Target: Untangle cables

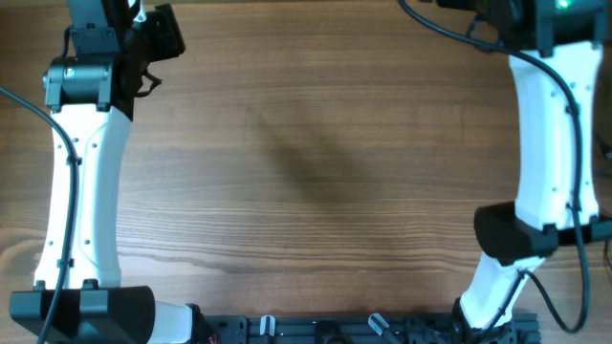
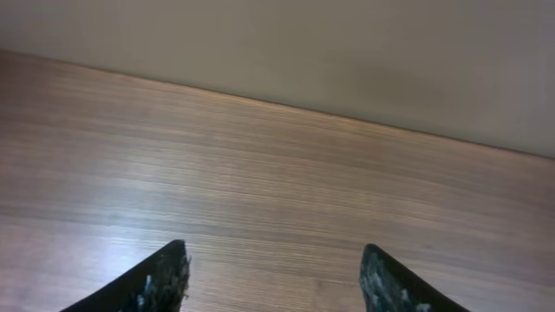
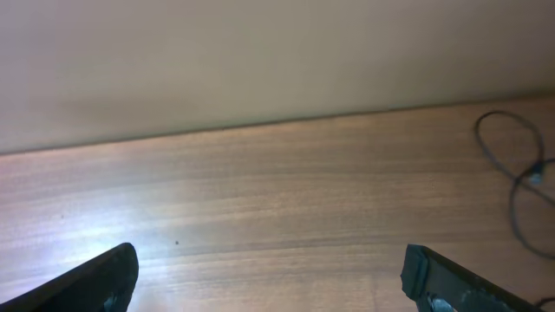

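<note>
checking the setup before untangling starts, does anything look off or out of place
The cables lie looped at the far right of the right wrist view, near the table edge; the overhead view shows only bits of them at its right edge. Nothing else stands out.

jaws spread apart, cables (image 3: 532,175) looped far right

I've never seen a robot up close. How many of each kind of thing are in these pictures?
Robot arms: 2, the left arm and the right arm.
Grippers: 2, the left gripper and the right gripper, both open.
Thin black cables: 1 looped tangle; the strands cannot be counted.
Total: 5.
</note>
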You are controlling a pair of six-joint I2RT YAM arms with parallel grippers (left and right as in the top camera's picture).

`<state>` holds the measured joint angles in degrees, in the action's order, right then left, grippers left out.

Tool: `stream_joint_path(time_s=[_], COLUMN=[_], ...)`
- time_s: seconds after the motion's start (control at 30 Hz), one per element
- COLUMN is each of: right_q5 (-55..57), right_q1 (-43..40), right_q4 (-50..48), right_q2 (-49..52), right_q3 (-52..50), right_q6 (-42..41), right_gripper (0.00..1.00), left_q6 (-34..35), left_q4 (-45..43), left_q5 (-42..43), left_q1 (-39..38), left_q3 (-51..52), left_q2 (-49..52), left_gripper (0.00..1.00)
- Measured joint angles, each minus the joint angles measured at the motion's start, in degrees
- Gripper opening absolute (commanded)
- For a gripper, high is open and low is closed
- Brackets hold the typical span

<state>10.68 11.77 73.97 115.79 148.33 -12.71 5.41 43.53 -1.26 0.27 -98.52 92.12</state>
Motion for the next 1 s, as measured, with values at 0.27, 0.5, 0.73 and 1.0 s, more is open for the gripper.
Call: stream_joint_path(time_s=[0.27,0.5,0.73,1.0], right_q5=[-1.18,-1.46,-1.64,-1.64], right_q1=[2.69,5.53,6.47,6.4], right_q4=[3.76,6.47,12.04,13.79], right_q2=[6.54,8.15,8.17,8.17], right_q3=[0.0,0.0,0.0,0.0], right_q6=[-1.53,-2.99,-5.05,-6.14], right_gripper=[1.0,1.0,1.0,1.0], left_q6=[-0.11,0.33,0.55,0.55], left_q4=[0.52,3.67,3.85,5.03], left_q5=[6.47,8.02,4.55,1.97], left_q1=[-0.11,-1.79,-6.21,-7.78], left_q3=[0.0,0.0,0.0,0.0], left_q2=[1.7,8.74,12.35,12.35], left_gripper=[0.67,0.66,0.66,0.65])
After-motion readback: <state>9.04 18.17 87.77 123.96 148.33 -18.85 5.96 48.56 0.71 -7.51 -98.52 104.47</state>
